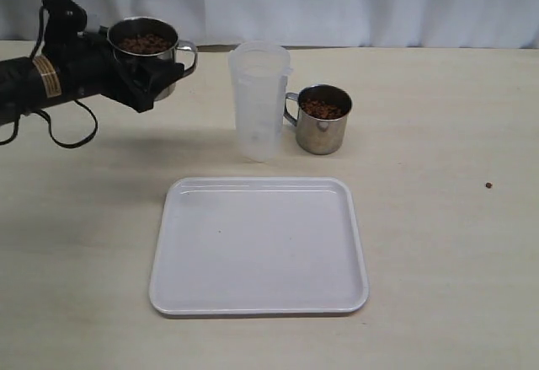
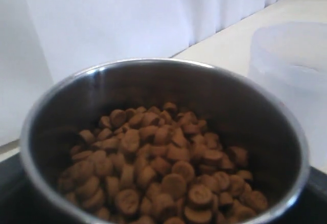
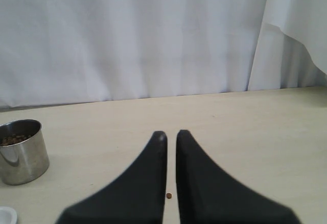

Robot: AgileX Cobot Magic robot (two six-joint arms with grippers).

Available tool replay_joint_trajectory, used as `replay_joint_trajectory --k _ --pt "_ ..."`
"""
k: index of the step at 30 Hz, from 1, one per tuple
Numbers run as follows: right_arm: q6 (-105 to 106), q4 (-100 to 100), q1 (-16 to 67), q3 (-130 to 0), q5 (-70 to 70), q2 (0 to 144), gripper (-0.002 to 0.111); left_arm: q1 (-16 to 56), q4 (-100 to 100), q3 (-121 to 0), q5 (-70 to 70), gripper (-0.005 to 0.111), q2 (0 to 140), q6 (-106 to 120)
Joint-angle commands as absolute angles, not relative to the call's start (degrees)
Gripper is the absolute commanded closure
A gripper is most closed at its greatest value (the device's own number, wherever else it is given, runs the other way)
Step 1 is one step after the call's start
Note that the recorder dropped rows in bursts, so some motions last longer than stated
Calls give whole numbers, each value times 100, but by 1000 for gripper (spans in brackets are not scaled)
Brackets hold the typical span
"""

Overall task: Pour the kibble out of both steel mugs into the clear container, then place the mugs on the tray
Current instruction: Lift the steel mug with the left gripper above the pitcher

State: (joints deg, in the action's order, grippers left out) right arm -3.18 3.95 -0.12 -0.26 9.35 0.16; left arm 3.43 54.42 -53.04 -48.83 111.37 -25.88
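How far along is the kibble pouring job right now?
Done: nothing yet; the clear container looks empty and the tray is bare. In hand: the left end effector holds the first steel mug, full, raised near the container. Left: both pours, including the second steel mug standing full, then traying both.

the left arm (image 1: 34,83), at nine o'clock in the exterior view, is matte black and tubular, ringed by a tan band (image 1: 48,77) with dark marks. a thin black cable (image 1: 72,145) loops at its six o'clock and a black bracket (image 1: 61,6) sits at its twelve. the left gripper (image 1: 160,75) is black and angular. the right gripper (image 3: 170,134) has two black wedge-shaped fingers (image 3: 143,188) with rounded tips.
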Motion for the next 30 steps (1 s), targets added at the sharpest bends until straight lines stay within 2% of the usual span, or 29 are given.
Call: replay_joint_trajectory --k 1,13,30 --pt "-297 376 -49 0 912 0 103 374 5943 -5335 -4846 107 10383 -3188" --pt "-297 376 -49 0 912 0 103 535 6016 -5362 -4477 107 9954 -3036" --pt "-297 376 -49 0 912 0 103 1208 7249 -6751 -2981 107 9967 -3748"
